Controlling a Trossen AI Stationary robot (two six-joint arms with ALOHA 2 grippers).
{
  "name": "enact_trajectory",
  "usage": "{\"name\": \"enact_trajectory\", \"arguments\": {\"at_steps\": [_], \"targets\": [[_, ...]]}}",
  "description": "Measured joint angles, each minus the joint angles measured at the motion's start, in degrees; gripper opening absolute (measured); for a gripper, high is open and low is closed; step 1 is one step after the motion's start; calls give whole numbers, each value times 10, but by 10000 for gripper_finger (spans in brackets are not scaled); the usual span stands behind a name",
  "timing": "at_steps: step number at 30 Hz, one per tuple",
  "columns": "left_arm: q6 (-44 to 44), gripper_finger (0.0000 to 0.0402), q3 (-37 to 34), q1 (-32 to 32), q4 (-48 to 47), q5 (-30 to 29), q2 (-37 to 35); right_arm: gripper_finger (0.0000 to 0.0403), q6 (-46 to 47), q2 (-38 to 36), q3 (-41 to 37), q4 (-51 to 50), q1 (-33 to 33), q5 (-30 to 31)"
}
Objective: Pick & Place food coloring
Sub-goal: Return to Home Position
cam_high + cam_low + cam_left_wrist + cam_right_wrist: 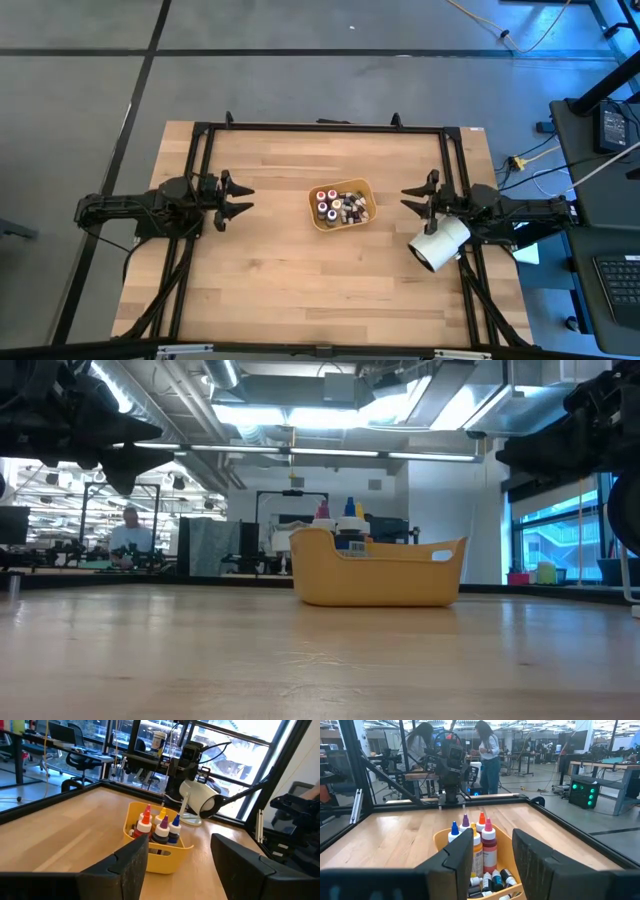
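- We find the food coloring (338, 205) gathered inside the yellow bin (380, 582), which stands at the middle of the desk (270, 290). The taller bottles stand upright at one end and the tiny ones lie on its floor.
- No bottle shows on the bare wood, so we judge the placing done and the bin left alone on purpose.
- The left pincer (248, 198) hangs above the wood on the left, well apart from the bin and facing it. Its fingers are partly open and hold nothing.
- The right pincer (405, 198) mirrors it on the right, also partly open and empty.
- Both arms lie low and level, pointing inward from the desk's side edges. We read this as a resting pose that keeps the bin clear.
- A white cylinder (438, 243) lies just beside the right arm, apart from the bin.
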Motion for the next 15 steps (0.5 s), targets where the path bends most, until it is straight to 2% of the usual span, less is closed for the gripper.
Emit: {"name": "enact_trajectory", "arguments": {"at_steps": [15], "targets": [[0,211,0,0,0,0,0,138,0,0,0,0,0,0]]}}
